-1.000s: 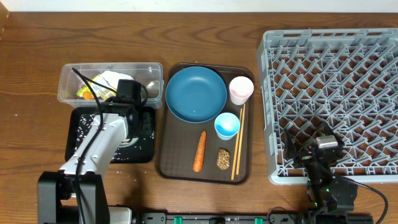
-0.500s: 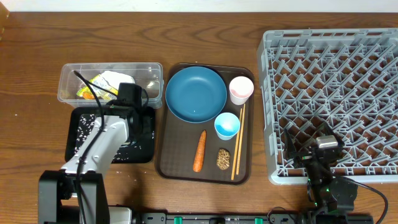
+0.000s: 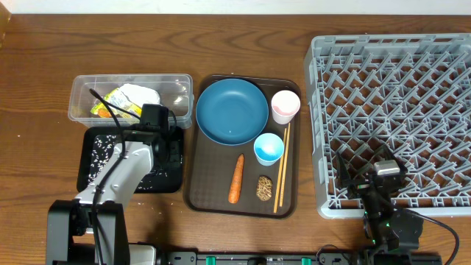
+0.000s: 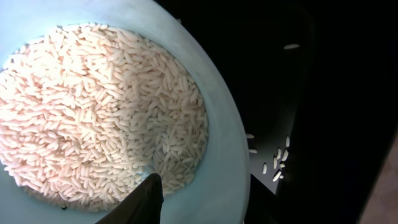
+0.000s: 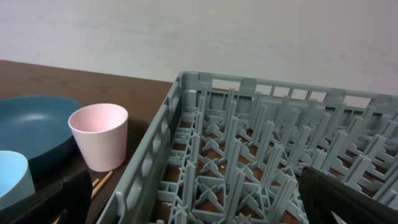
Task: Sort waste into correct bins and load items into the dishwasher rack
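Observation:
My left gripper is closing on the rim of the light-blue bowl, one finger inside and one outside. White rice fills the bowl, and loose grains lie on the black tray below. From overhead the left gripper hangs over that tray and my arm hides most of the bowl. The clear tub holds the napkin and wrapper. My right gripper stands open at the grey rack, nothing between its fingers.
The brown serving tray carries the dark-blue plate, pink cup, small light-blue cup, carrot, brown lump and chopsticks. The pink cup stands just left of the rack wall.
My left gripper has shifted slightly toward the table's front, away from the clear tub. The right arm has stayed still.

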